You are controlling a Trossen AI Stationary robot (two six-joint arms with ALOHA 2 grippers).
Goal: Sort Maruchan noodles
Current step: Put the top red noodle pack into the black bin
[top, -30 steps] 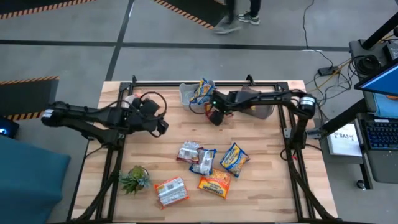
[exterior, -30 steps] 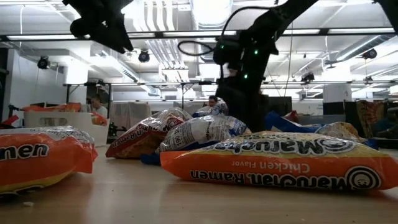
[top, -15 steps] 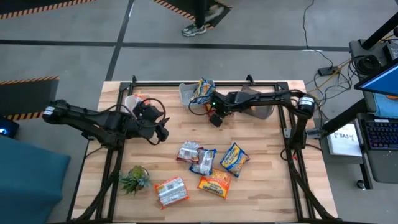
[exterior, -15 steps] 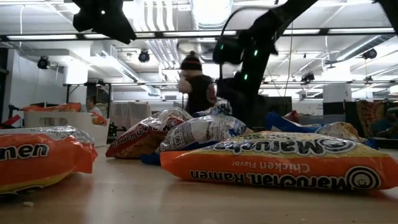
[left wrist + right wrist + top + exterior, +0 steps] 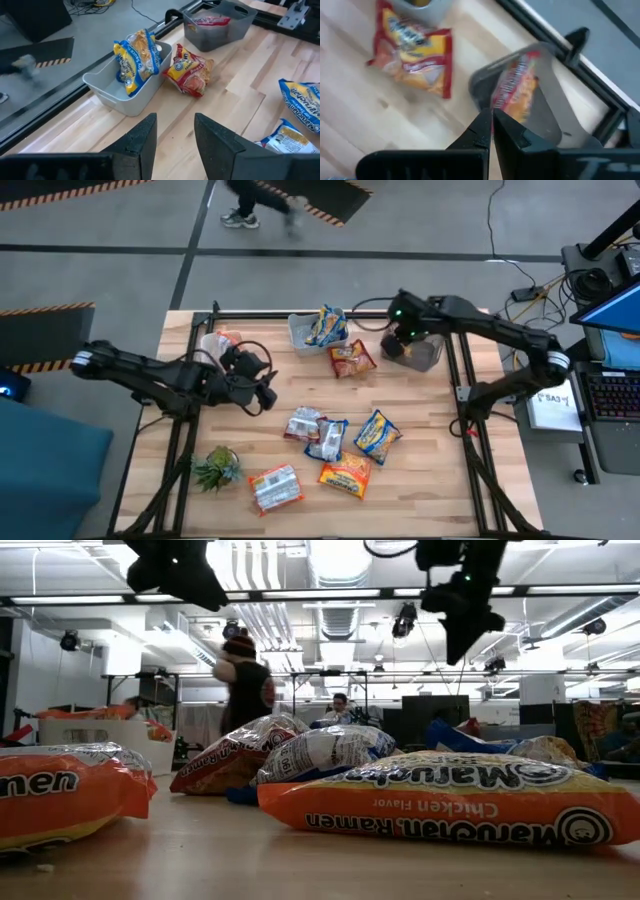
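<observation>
Several Maruchan noodles lie flat in a cluster on the table's near middle: a white-and-red packet [image 5: 303, 423], a blue one [image 5: 377, 433] and an orange one [image 5: 345, 475]. A red-orange packet [image 5: 352, 358] lies alone farther back. A blue-yellow packet [image 5: 136, 59] leans in the white bin [image 5: 125, 92], and a red one [image 5: 515, 92] sits in the grey bin [image 5: 424, 352]. My right gripper [image 5: 490, 131] hangs shut and empty above the grey bin. My left gripper [image 5: 175, 135] hovers open over the table's left middle, holding nothing.
A small green plant [image 5: 217, 468] stands near the front left. Another white-and-red packet [image 5: 275, 487] lies beside it. A third bin [image 5: 213, 343] sits at the far left. A black frame rail [image 5: 340, 313] runs along the far edge. A person walks beyond the table.
My right gripper has risen and swung from the table's far middle toward the far right, ending over the grey bin. The red-orange packet now shows lying where that gripper was. My left gripper has drifted a little toward the right and near side.
</observation>
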